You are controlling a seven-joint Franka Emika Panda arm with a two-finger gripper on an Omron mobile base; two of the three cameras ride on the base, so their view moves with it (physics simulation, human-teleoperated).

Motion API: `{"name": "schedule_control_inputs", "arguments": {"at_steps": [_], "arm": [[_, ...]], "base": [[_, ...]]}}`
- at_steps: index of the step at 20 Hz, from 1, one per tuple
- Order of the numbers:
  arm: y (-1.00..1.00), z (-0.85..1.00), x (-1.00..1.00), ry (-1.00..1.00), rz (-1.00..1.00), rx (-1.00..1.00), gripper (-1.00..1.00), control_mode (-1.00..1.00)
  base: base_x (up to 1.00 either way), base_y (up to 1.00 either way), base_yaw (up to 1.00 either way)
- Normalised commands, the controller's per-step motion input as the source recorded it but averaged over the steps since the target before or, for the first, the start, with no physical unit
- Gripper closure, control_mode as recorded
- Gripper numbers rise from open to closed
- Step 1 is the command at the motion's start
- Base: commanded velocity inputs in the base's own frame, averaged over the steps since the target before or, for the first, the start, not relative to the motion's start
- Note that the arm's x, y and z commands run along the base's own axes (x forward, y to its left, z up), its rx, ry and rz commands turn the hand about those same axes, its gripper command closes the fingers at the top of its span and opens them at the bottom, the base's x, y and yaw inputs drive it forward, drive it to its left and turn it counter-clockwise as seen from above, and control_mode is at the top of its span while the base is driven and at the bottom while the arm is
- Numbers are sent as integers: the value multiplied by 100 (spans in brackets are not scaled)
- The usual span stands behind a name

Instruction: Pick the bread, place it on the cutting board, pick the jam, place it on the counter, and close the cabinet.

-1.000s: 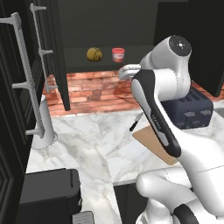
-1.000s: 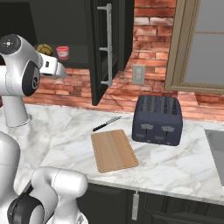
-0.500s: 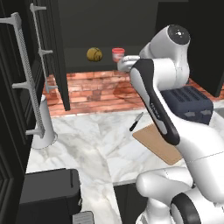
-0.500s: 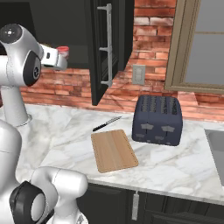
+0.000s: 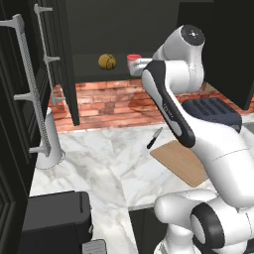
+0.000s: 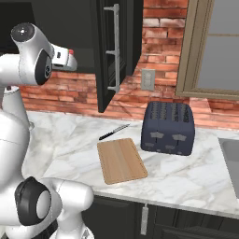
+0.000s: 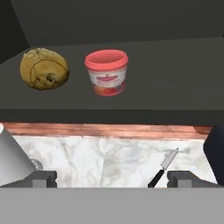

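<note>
The bread (image 7: 44, 68), a golden-brown bun, sits on the open cabinet's dark shelf (image 7: 175, 83) with the red jam (image 7: 106, 72) just to its right. My gripper (image 7: 113, 179) is open, level with the shelf's front edge and short of both, nothing between its fingertips (image 7: 41, 178). From the left base view the bread (image 5: 106, 61) and jam (image 5: 133, 60) stand in the cabinet (image 5: 64, 64), my hand right beside the jam. The cutting board (image 5: 183, 161) lies bare on the marble counter (image 5: 99, 163). The cutting board (image 6: 121, 159) and the cabinet door (image 6: 114, 46) appear on the right side too.
A black-handled knife (image 5: 155, 138) lies on the counter just behind the board. A dark toaster (image 6: 169, 128) stands to the board's right, a sink (image 6: 231, 149) beyond it. A white cylinder (image 5: 47, 141) stands at the left by the open door.
The arm has lifted and carried the hand up and forward, closer to the cabinet shelf beside the jam. Bread, jam and board have not moved.
</note>
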Motion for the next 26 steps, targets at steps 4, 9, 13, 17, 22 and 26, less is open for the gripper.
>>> {"name": "schedule_control_inputs", "arguments": {"at_steps": [4, 9, 13, 17, 22, 26], "arm": [[0, 0, 46, 0, 0, 0, -100, -100], [0, 0, 41, 0, 0, 0, -100, -100], [0, 0, 39, 0, 0, 0, -100, -100], [0, 0, 41, 0, 0, -1, -100, -100], [2, 0, 40, 0, 0, -1, -100, -100], [12, 0, 35, 0, 0, 0, -100, -100]], "base": [[0, 0, 0], [0, 0, 0], [0, 0, 0], [0, 0, 0], [0, 0, 0], [0, 0, 0]]}}
